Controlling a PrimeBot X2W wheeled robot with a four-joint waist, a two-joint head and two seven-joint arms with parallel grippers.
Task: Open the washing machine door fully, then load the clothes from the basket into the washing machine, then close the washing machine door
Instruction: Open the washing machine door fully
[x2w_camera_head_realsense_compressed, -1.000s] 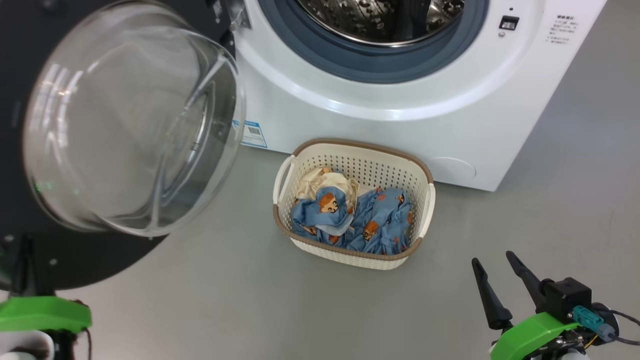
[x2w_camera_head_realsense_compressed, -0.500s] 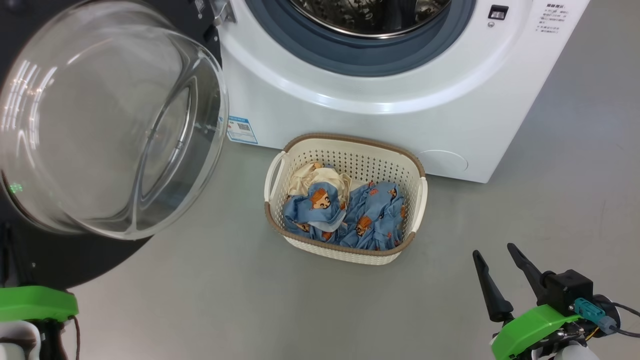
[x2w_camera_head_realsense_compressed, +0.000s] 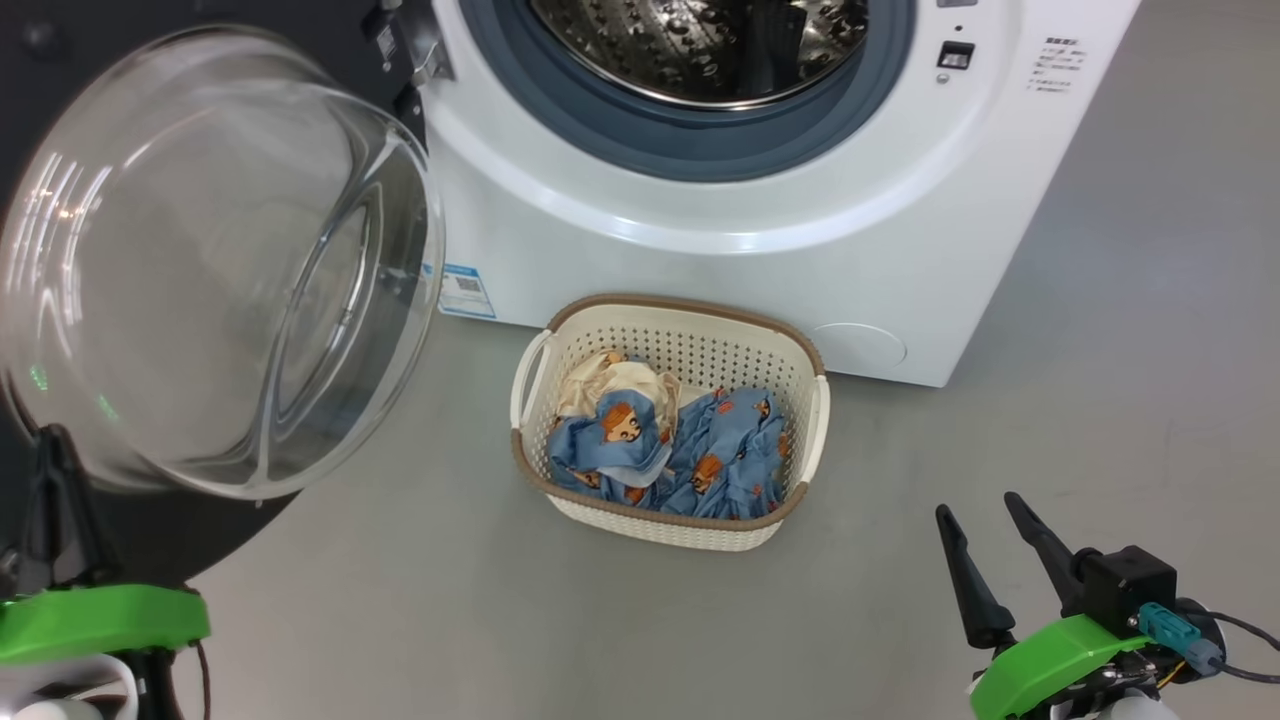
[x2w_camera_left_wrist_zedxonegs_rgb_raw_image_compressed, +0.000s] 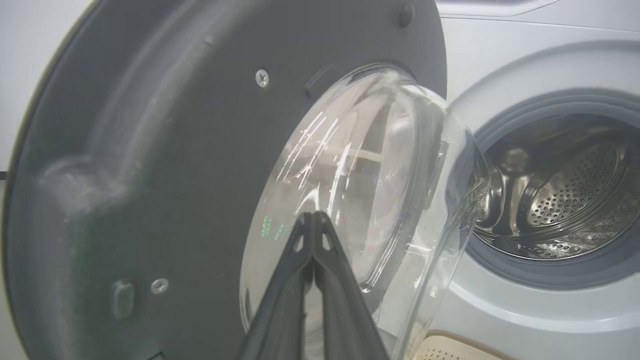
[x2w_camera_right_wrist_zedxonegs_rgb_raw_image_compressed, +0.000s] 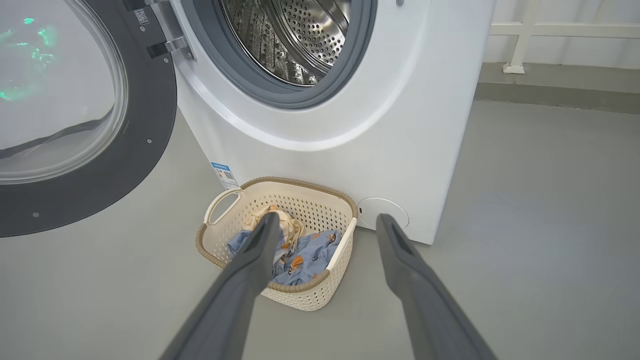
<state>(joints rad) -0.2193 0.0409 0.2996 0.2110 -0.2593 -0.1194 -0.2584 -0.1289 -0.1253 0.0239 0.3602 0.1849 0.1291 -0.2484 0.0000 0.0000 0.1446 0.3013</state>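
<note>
The washing machine (x2w_camera_head_realsense_compressed: 720, 260) stands with its steel drum (x2w_camera_head_realsense_compressed: 700, 40) exposed. The washing machine door (x2w_camera_head_realsense_compressed: 210, 260) hangs swung out to the left, its glass bowl bulging toward me inside the black rim (x2w_camera_head_realsense_compressed: 215, 540). My left gripper (x2w_camera_head_realsense_compressed: 52, 435) is shut with nothing in it, low in front of the door. In the left wrist view its joined fingertips (x2w_camera_left_wrist_zedxonegs_rgb_raw_image_compressed: 312, 216) point at the glass bowl (x2w_camera_left_wrist_zedxonegs_rgb_raw_image_compressed: 380, 190); I cannot tell if they touch. The basket (x2w_camera_head_realsense_compressed: 680, 305) sits on the floor before the machine with the clothes (x2w_camera_head_realsense_compressed: 690, 460) inside. My right gripper (x2w_camera_head_realsense_compressed: 975, 505) is open and empty, to the basket's right.
Grey floor (x2w_camera_head_realsense_compressed: 1100, 380) spreads around the machine and basket. In the right wrist view the basket (x2w_camera_right_wrist_zedxonegs_rgb_raw_image_compressed: 280, 181) lies ahead between the spread fingers (x2w_camera_right_wrist_zedxonegs_rgb_raw_image_compressed: 400, 250), and a pale wall with a rail (x2w_camera_right_wrist_zedxonegs_rgb_raw_image_compressed: 550, 30) runs behind the machine on the right.
The head camera has moved, sliding the whole picture left and slightly down. The left gripper's dark fingers now stand out against the door glass. Both grippers keep their states.
</note>
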